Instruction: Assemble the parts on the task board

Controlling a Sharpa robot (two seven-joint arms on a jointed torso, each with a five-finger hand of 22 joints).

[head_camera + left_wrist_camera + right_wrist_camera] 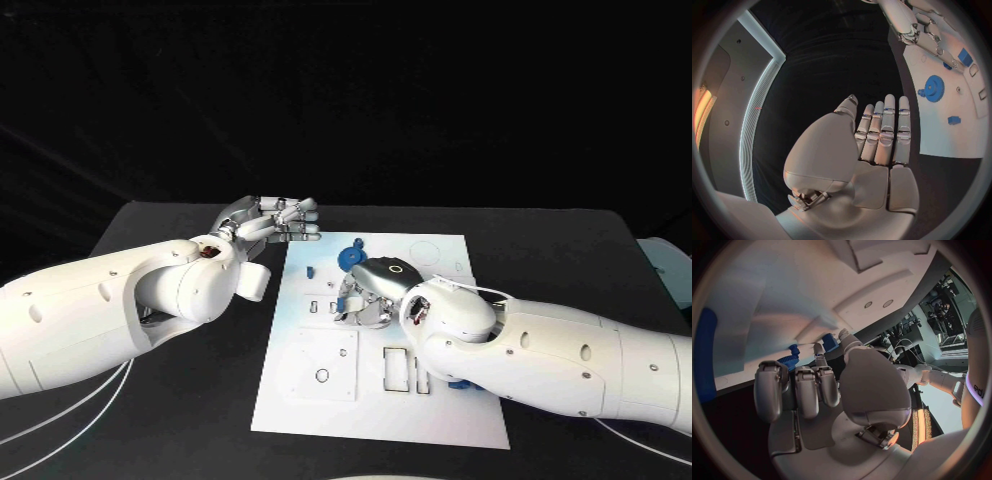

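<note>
The right hand (pixel 369 290) is down over the middle of the task board (pixel 325 410), its fingers curled toward the plate close to a blue gear (pixel 351 258) that lies just beyond them. The right wrist view shows those fingers (pixel 798 390) bent side by side with the toothed blue edge just past their tips, but whether they pinch a part or only hover over it cannot be told. The left hand (pixel 274 225) is off the board's far left corner, above the black table (pixel 173 420). In the left wrist view its fingers (pixel 887 130) lie straight and pressed together, holding nothing.

The step in hand looks like picking or seating a part near the gear, with the right hand doing the work and the left standing by. The next move probably calls for a firm hold on a small piece and careful alignment with one of the board's cut-out recesses (pixel 395 368).

As for what the board holds: the left wrist view shows the gear with its knob (pixel 933 89) lying flat, a small blue block (pixel 954 120) well apart from it nearer the board's edge, and a square blue piece (pixel 965 56) beside the right hand. The rectangular recesses at the near end look unfilled.
</note>
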